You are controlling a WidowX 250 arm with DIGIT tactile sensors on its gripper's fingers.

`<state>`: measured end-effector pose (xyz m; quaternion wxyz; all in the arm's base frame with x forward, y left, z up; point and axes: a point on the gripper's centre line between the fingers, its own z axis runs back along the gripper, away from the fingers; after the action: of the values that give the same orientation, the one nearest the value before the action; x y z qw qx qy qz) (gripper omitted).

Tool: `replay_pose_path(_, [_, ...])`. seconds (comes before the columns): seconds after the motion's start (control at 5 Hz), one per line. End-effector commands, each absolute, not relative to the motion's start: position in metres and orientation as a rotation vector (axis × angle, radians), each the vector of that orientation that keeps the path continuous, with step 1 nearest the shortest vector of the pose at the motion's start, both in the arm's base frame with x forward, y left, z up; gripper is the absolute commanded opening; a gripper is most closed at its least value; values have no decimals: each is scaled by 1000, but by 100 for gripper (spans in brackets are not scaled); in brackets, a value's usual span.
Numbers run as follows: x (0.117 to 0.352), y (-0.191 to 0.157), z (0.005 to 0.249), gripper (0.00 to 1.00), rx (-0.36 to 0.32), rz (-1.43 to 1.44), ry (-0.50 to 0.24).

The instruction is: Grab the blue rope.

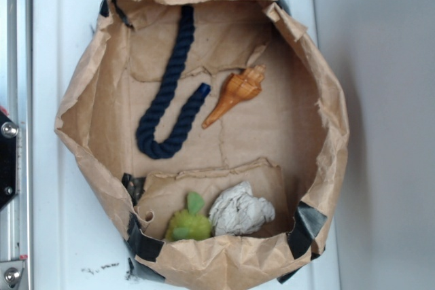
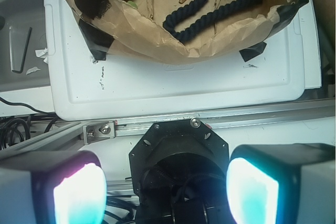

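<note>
The blue rope is a thick navy twisted cord bent into a J on the floor of a brown paper bag. Its short arm ends in a brighter blue cap near an orange shell. In the wrist view the blue rope lies at the top of the frame inside the bag. My gripper is open, its two glowing pads wide apart with nothing between them. It hangs well back from the bag, over the robot's black base. The exterior view does not show the gripper.
Inside the bag's near end lie a green plush toy and a crumpled white paper ball. The bag stands on a white tray, taped with black strips. A metal rail runs along the tray's edge. An Allen key lies at left.
</note>
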<state>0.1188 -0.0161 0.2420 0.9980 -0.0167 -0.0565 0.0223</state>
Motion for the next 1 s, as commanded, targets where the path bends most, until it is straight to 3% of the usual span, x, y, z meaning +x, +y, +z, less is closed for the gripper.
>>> replay_pose_path(0.0, [119,-16,242,100,-33,45,-113])
replay_pose_path(0.2, [169,-16,225,100,-35,211,-169])
replay_pose_path(0.4, [123,-9,227,100,-14,332,-264])
replay_pose_path(0.6, [126,2,216,100,-36,538,-327])
replay_pose_path(0.8, [134,13,195,100,-17,731,-306])
